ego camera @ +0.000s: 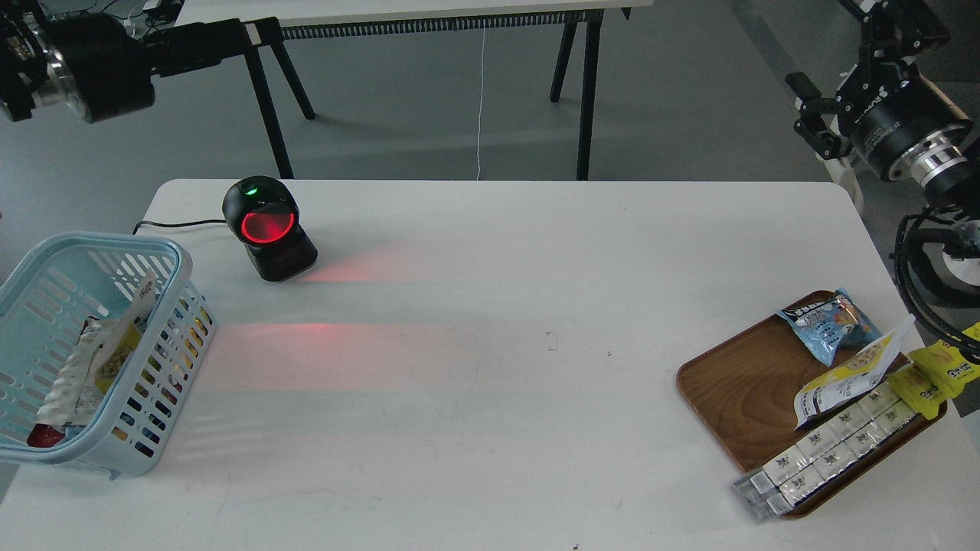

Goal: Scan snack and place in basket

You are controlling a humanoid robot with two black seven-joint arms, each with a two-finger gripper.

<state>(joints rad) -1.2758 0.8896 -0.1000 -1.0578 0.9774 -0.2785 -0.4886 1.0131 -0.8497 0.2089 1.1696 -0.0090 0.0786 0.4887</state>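
A yellow-and-white snack pouch (850, 375) with a picture of tan beans lies on the brown wooden tray (735, 390) at the right front. A similar pouch (115, 352) leans inside the light blue basket (172, 264) at the table's left edge. My left gripper (264, 32) is high at the top left, above and behind the basket; it is dark and its fingers cannot be told apart. My right gripper (813, 115) is raised at the top right, beyond the table's edge, with its fingers apart and nothing in it.
A black scanner (268, 229) with a glowing red window stands at the back left and casts red light on the table. The tray also holds a blue packet (831, 321), bright yellow packets (938, 371) and rows of small white boxes (834, 444). A black-legged table stands behind.
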